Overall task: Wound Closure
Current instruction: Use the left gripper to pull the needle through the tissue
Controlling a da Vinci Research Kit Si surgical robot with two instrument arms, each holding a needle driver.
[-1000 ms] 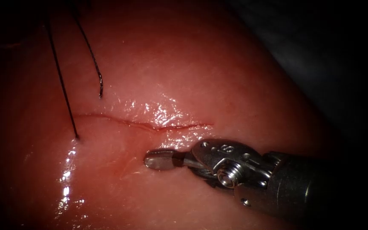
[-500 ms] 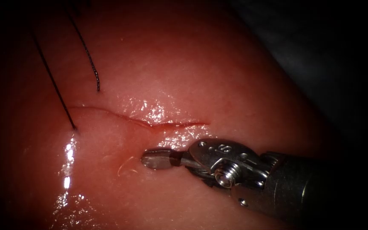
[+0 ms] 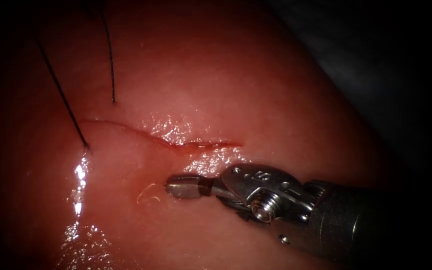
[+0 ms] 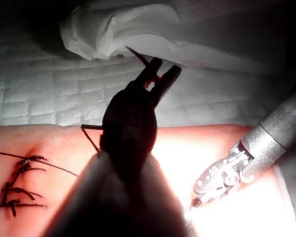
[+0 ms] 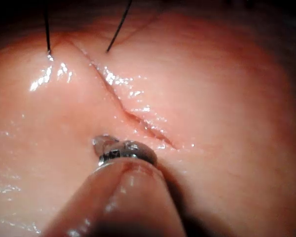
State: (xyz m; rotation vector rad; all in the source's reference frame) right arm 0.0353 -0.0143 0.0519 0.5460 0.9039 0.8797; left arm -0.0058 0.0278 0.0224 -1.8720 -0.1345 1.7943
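The cut [image 3: 176,146] runs across the tissue [image 3: 236,80]. At its left end two dark thread strands leave the tissue, one [image 3: 61,92] below the cut and one [image 3: 110,65] above it, both rising taut. My right tool [image 3: 176,186] lies below the cut, jaws shut on nothing, tip resting on the wet surface; its own view shows this tip [image 5: 106,144] beside the cut [image 5: 133,118]. My left tool [image 4: 163,66] is raised above the tissue, jaws shut on the needle [image 4: 136,54] with its point sticking out. The needle is out of the tissue.
Several earlier dark stitches [image 4: 17,185] sit further along the wound. White gauze [image 4: 113,29] and a quilted pad [image 4: 39,94] lie beyond the tissue. The right tool's shaft [image 4: 281,128] crosses near the left tool. Wet glare [image 3: 78,175] marks the tissue.
The upper strand has straightened from a curve to a taut line and both strands have shifted; the tissue at the cut's left end lifted slightly. The right tool crept a little leftward.
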